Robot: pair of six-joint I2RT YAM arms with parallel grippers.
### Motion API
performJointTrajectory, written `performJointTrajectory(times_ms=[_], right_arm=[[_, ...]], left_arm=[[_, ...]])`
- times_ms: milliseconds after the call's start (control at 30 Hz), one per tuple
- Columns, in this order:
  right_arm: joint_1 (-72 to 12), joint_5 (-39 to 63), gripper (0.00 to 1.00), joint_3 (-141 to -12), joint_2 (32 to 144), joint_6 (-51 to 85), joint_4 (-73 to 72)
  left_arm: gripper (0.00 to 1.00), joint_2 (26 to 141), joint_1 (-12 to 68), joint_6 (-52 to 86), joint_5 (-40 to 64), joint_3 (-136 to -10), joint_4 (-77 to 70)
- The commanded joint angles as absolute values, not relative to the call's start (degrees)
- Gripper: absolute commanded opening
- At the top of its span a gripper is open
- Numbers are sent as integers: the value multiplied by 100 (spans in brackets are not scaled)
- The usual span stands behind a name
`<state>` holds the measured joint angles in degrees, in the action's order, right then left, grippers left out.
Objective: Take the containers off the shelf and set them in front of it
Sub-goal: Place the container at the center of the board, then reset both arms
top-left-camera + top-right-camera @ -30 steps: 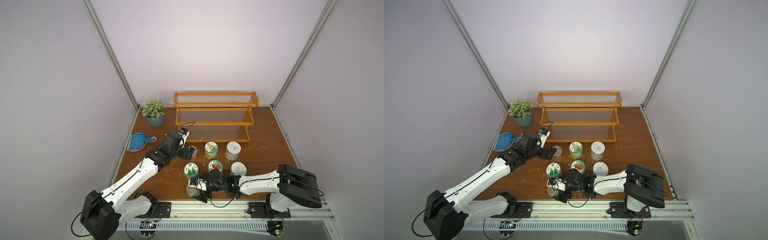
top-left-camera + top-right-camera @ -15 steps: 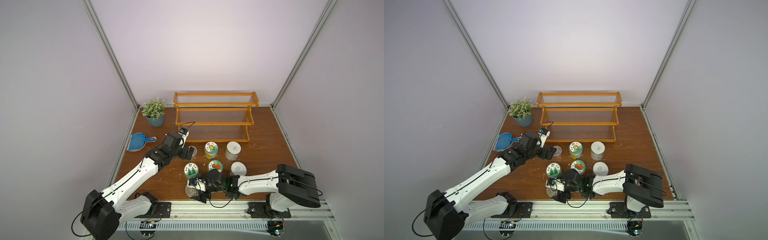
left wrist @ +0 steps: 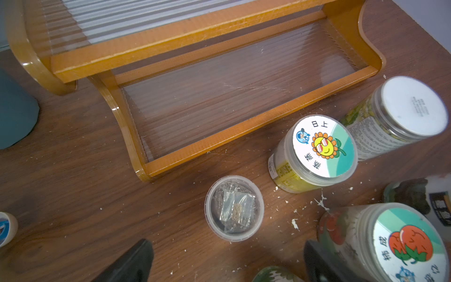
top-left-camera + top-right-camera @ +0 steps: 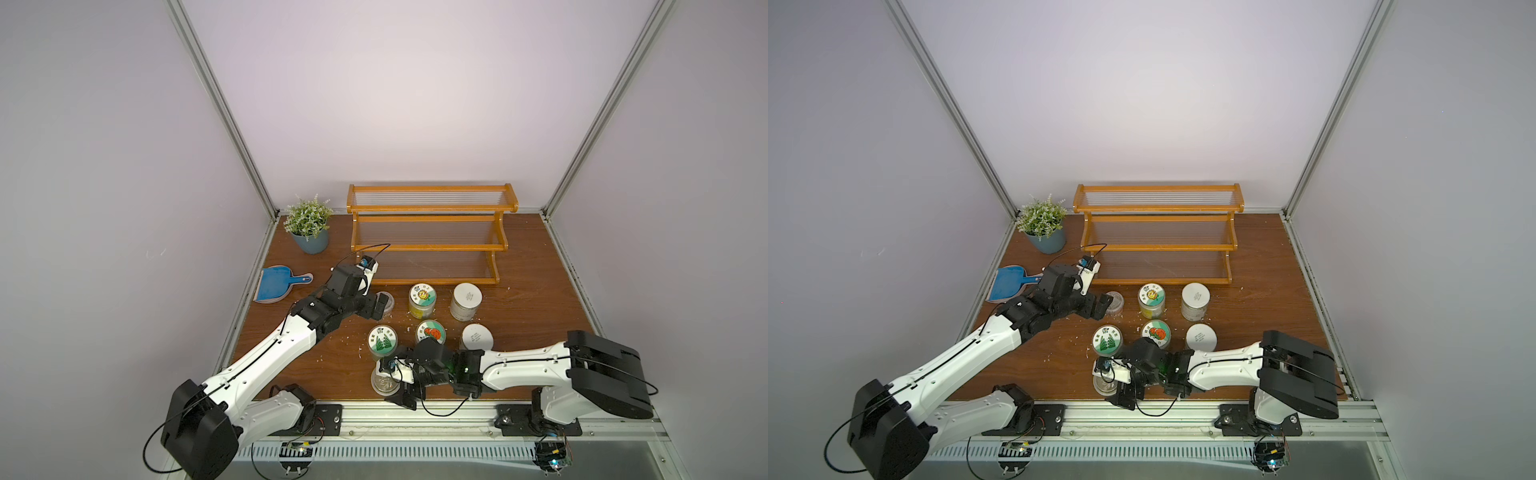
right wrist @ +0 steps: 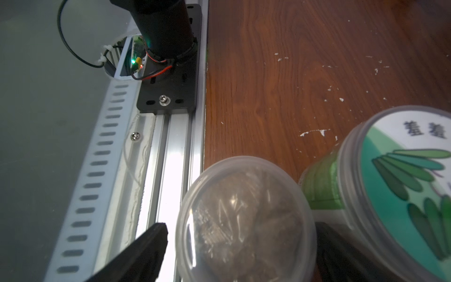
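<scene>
1. Right gripper (image 5: 240,232) is now seen spread wide, whereas a second ago its jaws were slightly less open around the clear-lidded tub (image 5: 246,195). A gap is visible between one finger and the tub wall, so the tub is judged to have been let go and to be standing on its own
2. That tub is found between the open jaws of the right gripper, at the near edge of the table (image 5: 268,73), close to the metal rail (image 5: 170,146) and just beside the green-leaf jar (image 5: 395,185). Whether the two touch cannot be told
3. Left gripper (image 3: 227,246) is likewise held wide open and nothing is pinched. The second clear tub (image 3: 234,207) lies just beyond its fingertips, in line with the gap and untouched
4. All three tiers of the shelf (image 4: 428,249) are seen bare in both top views, and seven containers can be counted on the table in front of it
5. From this the task is judged all but done. Only a straight, careful withdrawal of both grippers seems to be needed, so that the light tubs are not knocked over or dragged
</scene>
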<state>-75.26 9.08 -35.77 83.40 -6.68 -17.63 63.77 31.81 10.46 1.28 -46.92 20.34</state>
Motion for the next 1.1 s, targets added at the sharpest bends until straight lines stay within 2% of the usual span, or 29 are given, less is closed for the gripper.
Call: performJointTrajectory(times_ms=[0,100,200,467,633,767,833,900,933,1000,1067], right_arm=[[-7541,813,99,-3834,7632,-686,-962],[-7412,862,99,-3904,7009,-694,-193],[-6905,955,99,-3957,6358,-610,460],[-4515,762,99,-4352,4960,153,1607],[-2601,930,99,-4397,4873,764,1958],[-948,899,99,-4030,4907,962,1571],[-528,740,99,-3794,4945,1096,1204],[-408,252,99,-3554,4920,1203,730],[-386,-138,99,-3380,4906,1156,453],[-358,-841,99,-3137,4962,968,-20],[-214,-951,99,-2960,5100,891,-457]], left_arm=[[100,6420,3087,985,91,-4863,1948],[100,6442,2995,1009,77,-4902,1836],[100,6388,2858,1037,-27,-4877,1764],[100,5783,1932,1310,-209,-4143,1481],[100,5704,1624,1888,-906,-3459,325],[100,6252,1550,1822,-1859,-3016,-711],[100,6588,1310,1797,-1940,-2861,-1212],[100,6946,1117,1600,-1679,-2613,-2112],[100,7168,911,1568,-1218,-2817,-1925],[100,7449,862,1310,-1178,-3016,-2039],[100,7555,811,1084,-1194,-3057,-2213]])
